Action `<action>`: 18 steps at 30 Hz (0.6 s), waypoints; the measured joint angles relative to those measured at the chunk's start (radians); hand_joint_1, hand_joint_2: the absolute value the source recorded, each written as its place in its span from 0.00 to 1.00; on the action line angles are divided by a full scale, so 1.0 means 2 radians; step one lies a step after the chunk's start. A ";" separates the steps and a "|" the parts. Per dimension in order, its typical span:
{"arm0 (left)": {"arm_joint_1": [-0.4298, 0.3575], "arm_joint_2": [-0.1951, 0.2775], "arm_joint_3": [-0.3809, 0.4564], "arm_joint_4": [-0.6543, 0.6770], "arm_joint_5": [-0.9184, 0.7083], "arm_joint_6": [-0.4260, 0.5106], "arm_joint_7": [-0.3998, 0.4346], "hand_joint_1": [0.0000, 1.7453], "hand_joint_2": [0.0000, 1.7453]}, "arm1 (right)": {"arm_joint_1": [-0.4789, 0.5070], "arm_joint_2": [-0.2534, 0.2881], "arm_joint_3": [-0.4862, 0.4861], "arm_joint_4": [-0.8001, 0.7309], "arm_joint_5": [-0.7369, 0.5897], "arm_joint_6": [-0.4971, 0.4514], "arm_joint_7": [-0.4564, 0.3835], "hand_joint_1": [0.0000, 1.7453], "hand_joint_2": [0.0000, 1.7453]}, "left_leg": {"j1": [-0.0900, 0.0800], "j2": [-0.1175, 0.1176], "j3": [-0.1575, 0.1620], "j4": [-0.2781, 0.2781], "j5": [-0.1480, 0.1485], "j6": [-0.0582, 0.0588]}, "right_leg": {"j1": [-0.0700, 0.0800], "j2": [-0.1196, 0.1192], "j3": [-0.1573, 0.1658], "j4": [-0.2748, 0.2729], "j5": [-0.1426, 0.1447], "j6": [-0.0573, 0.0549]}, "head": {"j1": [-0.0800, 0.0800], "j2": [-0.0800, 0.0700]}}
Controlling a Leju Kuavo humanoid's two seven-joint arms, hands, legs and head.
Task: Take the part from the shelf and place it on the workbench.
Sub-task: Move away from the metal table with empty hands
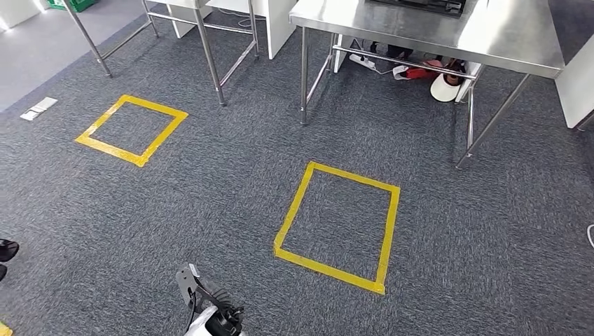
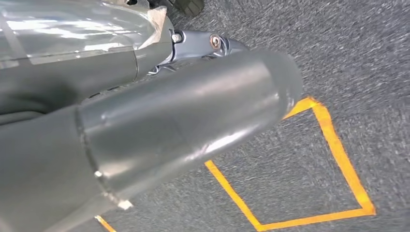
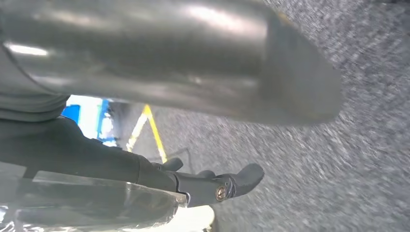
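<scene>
Stainless-steel workbench [image 1: 518,42] stands ahead and to the right, across speckled grey carpet [image 1: 210,203] taped with yellow tape squares [image 1: 336,227]. Where the part lies, or which arm is nearer it, I cannot tell. The left hand [image 2: 159,130] and right hand [image 3: 169,72] hang above the carpet, and the left one's smooth grey thumb partly covers its fingers.

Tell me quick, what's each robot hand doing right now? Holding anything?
Left robot hand: open and empty; its thick thumb partly covers the fingers.
Right robot hand: open, with bare carpet between thumb and fingers.
</scene>
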 joint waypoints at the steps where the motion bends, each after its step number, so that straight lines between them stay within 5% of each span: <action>1: 0.000 0.000 -0.001 0.000 0.000 0.000 -0.003 0.00 0.00 | 0.000 0.000 0.000 0.000 0.000 0.000 0.000 0.00 0.00 | -0.001 -0.003 -0.002 0.000 0.001 -0.003 | 0.002 -0.003 -0.001 0.001 0.002 -0.004 | 0.000 0.000; 4: -0.001 0.000 -0.002 0.001 -0.002 0.002 -0.013 0.00 0.00 | -0.001 0.000 0.000 0.000 -0.001 0.001 0.000 0.00 0.00 | 0.000 0.007 -0.014 0.017 -0.009 -0.009 | -0.002 -0.016 -0.002 0.002 0.008 -0.015 | -0.003 0.000; 7: -0.001 0.000 -0.004 0.002 -0.003 -0.001 -0.014 0.00 0.00 | 0.001 0.001 0.000 0.000 -0.002 0.002 0.000 0.00 0.00 | 0.000 0.035 -0.055 0.111 -0.063 -0.014 | 0.001 -0.032 -0.006 0.002 0.010 -0.022 | -0.006 0.000; 9: -0.001 0.000 -0.005 0.002 0.001 -0.007 -0.009 0.00 0.00 | 0.002 0.001 0.000 0.000 -0.002 0.005 0.000 0.00 0.00 | 0.000 0.040 -0.073 0.158 -0.079 -0.014 | 0.003 -0.044 -0.009 0.003 0.011 -0.023 | -0.006 0.000; 11: -0.002 0.000 -0.006 0.003 0.007 -0.013 0.003 0.00 0.00 | 0.001 0.001 0.000 0.000 -0.002 0.007 0.000 0.00 0.00 | 0.000 0.045 -0.052 0.125 -0.060 -0.011 | 0.005 -0.056 -0.009 0.003 0.011 -0.023 | -0.006 0.000; 13: -0.002 0.000 -0.007 0.003 0.013 -0.018 0.015 0.00 0.00 | 0.000 0.001 0.000 0.000 -0.002 0.008 0.000 0.00 0.00 | -0.003 0.068 -0.008 0.051 -0.034 -0.003 | 0.009 -0.066 -0.008 0.003 0.010 -0.022 | -0.006 0.000; 15: -0.003 0.000 -0.009 0.003 0.016 -0.022 0.022 0.00 0.00 | 0.000 0.001 0.000 0.000 -0.002 0.008 0.000 0.00 0.00 | -0.008 0.084 0.013 0.011 -0.025 0.003 | 0.012 -0.075 -0.008 0.004 0.009 -0.020 | -0.006 0.000; 18: -0.003 0.000 -0.012 0.003 0.019 -0.026 0.028 0.00 0.00 | -0.001 0.001 0.000 0.000 -0.003 0.008 -0.001 0.00 0.00 | -0.009 0.069 0.012 0.003 -0.021 0.010 | 0.014 -0.082 -0.007 0.004 0.006 -0.015 | -0.005 0.000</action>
